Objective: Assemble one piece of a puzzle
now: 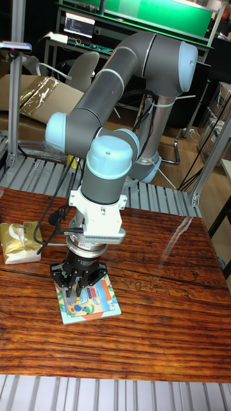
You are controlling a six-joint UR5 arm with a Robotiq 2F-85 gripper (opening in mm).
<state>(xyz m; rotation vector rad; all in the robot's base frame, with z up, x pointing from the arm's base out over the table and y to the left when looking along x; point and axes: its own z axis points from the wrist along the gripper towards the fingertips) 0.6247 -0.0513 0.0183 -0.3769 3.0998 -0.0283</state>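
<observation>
**Gripper lowered over the puzzle board on a wooden table**

Dark reddish wood with a strong grain forms the table top [160,308], which is edged at front and back by ribbed grey metal. Behind it a workshop is seen: a green-topped bench [147,13], an office chair [77,67], cardboard with crumpled foil [38,96], and a monitor [79,26] on the bench. A yellowish soft pack [19,243] is laid near the table's left edge, well apart from the work.

The puzzle board [90,303] is laid flat on the table toward its front left. It is roughly square, so no long axis can be made out; its edges are turned slightly off the table's grain. A colourful picture in blue, orange and green is carried on it.

The arm [115,96] is folded over from its base at the rear, with the wrist directed straight down. The gripper [78,288] is held just over the board's upper left part. Whether the fingers are closed on a piece cannot be told.
</observation>
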